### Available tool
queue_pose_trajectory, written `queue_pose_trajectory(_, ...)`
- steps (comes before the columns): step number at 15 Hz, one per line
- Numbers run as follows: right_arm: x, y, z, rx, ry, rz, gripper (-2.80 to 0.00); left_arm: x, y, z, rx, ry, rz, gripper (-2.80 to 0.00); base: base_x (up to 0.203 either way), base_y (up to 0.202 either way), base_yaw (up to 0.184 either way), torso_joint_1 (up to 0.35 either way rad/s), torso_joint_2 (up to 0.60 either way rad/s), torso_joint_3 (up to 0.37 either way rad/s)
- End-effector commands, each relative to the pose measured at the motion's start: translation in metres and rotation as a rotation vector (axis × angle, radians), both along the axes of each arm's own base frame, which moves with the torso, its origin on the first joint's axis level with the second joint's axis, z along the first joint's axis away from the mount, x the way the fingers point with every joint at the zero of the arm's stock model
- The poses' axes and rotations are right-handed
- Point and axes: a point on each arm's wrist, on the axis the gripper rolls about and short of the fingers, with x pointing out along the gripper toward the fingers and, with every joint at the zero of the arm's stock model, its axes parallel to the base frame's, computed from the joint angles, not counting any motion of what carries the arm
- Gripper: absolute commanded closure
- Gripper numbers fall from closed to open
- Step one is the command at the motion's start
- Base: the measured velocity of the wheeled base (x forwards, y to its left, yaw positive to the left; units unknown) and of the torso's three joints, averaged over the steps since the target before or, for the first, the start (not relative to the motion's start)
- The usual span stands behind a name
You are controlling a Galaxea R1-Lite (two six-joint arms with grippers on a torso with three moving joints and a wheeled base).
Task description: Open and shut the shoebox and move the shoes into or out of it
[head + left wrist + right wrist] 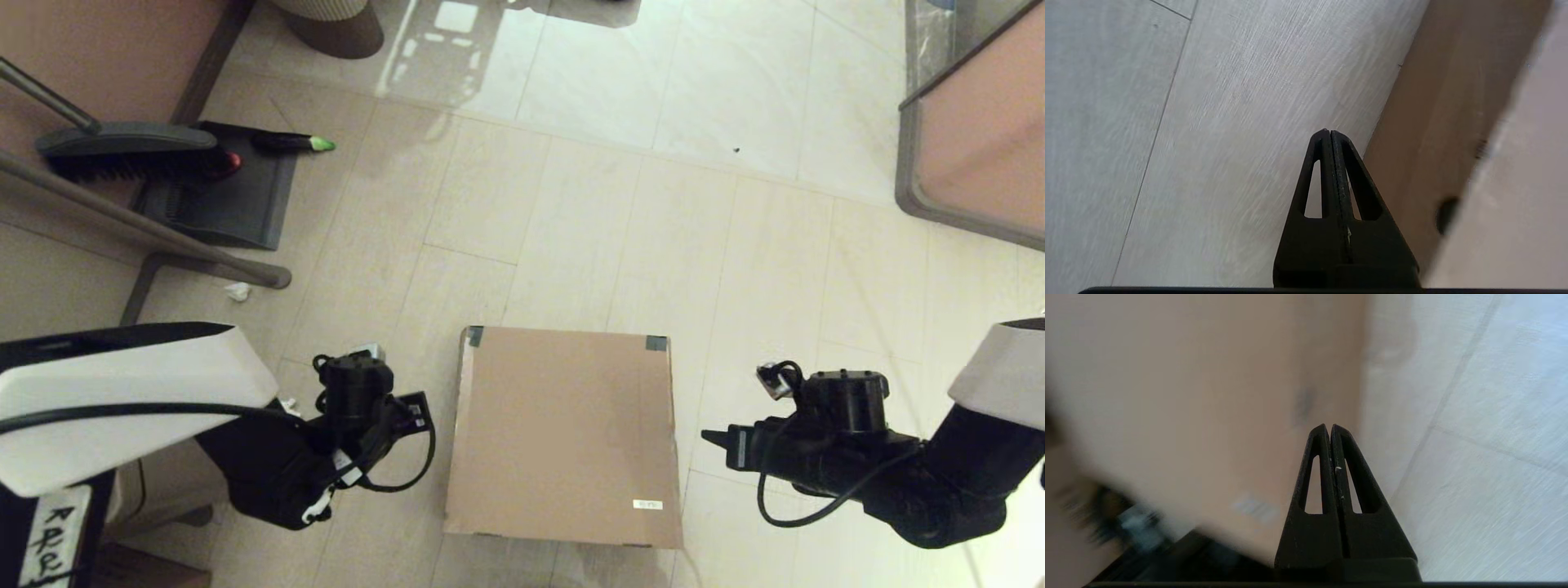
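The shoebox (563, 433) lies on the floor in front of me, its brown flap lid down flat. Dark tape marks its two far corners and a small white label (647, 505) sits near the front right. The shoes are out of view. My left gripper (408, 406) hangs shut and empty just off the box's left side; in the left wrist view its tips (1327, 131) are over the floor next to the box wall (1445, 122). My right gripper (709, 437) is shut and empty close to the box's right edge, with its tips (1329, 426) at the lid's edge (1208, 396).
A broom head (122, 151) and dark dustpan (229, 196) lie at the back left beside a metal rail (139, 229). A green-tipped black object (294, 143) and a paper scrap (237, 291) lie nearby. Furniture (980, 139) stands at the back right.
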Motion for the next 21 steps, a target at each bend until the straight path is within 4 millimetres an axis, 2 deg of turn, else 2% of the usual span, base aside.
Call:
queue_pose_trajectory(1, -0.025, 0.0, 0.037, 0.047, -0.062, 0.059, 0.0, -0.02, 0.012, 0.012, -0.006, -0.023, 0.049, 0.0, 0.0, 0.0, 0.0, 0.0, 0.0, 0.0)
queue_pose_trajectory(2, -0.042, 0.002, 0.048, 0.095, -0.05, 0.134, 0.0, -0.03, 0.018, 0.014, -0.007, -0.022, 0.072, 0.0, 0.0, 0.0, 0.0, 0.0, 0.0, 0.0)
queue_pose_trajectory(4, -0.081, 0.009, 0.054, 0.137, 0.006, 0.24, 0.0, -0.055, 0.03, 0.017, -0.005, -0.006, 0.1, 0.0, 0.0, 0.0, 0.0, 0.0, 0.0, 0.0)
queue_pose_trajectory(5, -0.096, 0.014, 0.051, 0.122, 0.034, 0.25, 0.0, -0.067, 0.035, 0.02, -0.007, 0.0, 0.11, 0.0, 0.0, 0.0, 0.0, 0.0, 0.0, 0.0)
queue_pose_trajectory(7, -0.118, 0.019, 0.038, 0.008, 0.086, 0.152, 0.0, -0.091, 0.045, 0.029, -0.013, -0.005, 0.126, 0.0, 0.0, 0.0, 0.0, 0.0, 0.0, 0.0)
queue_pose_trajectory(9, -0.145, 0.013, 0.026, -0.061, 0.122, 0.097, 0.0, -0.117, 0.055, 0.042, -0.009, -0.026, 0.127, 0.0, 0.0, 0.0, 0.0, 0.0, 0.0, 0.0)
queue_pose_trajectory(10, -0.157, 0.01, 0.028, -0.061, 0.09, 0.093, 0.0, -0.134, 0.06, 0.048, 0.006, -0.033, 0.127, 0.0, 0.0, 0.0, 0.0, 0.0, 0.0, 0.0)
queue_pose_trajectory(13, -0.18, 0.003, 0.061, -0.031, -0.127, 0.076, 0.0, -0.177, 0.078, 0.073, 0.018, -0.131, 0.188, 0.0, 0.0, 0.0, 0.0, 0.0, 0.0, 0.0)
queue_pose_trajectory(16, -0.22, -0.017, 0.083, -0.125, -0.325, -0.041, 0.0, -0.217, 0.099, 0.101, 0.028, -0.264, 0.323, 0.0, 0.0, 0.0, 0.0, 0.0, 0.0, 0.0)
queue_pose_trajectory(18, -0.259, -0.032, 0.085, -0.192, -0.451, -0.083, 0.0, -0.254, 0.109, 0.111, 0.081, -0.32, 0.284, 0.0, 0.0, 0.0, 0.0, 0.0, 0.0, 0.0)
queue_pose_trajectory(21, -0.302, -0.047, 0.07, -0.285, -0.511, -0.074, 0.0, -0.314, 0.122, 0.097, 0.18, -0.316, 0.126, 0.0, 0.0, 0.0, 0.0, 0.0, 0.0, 0.0)
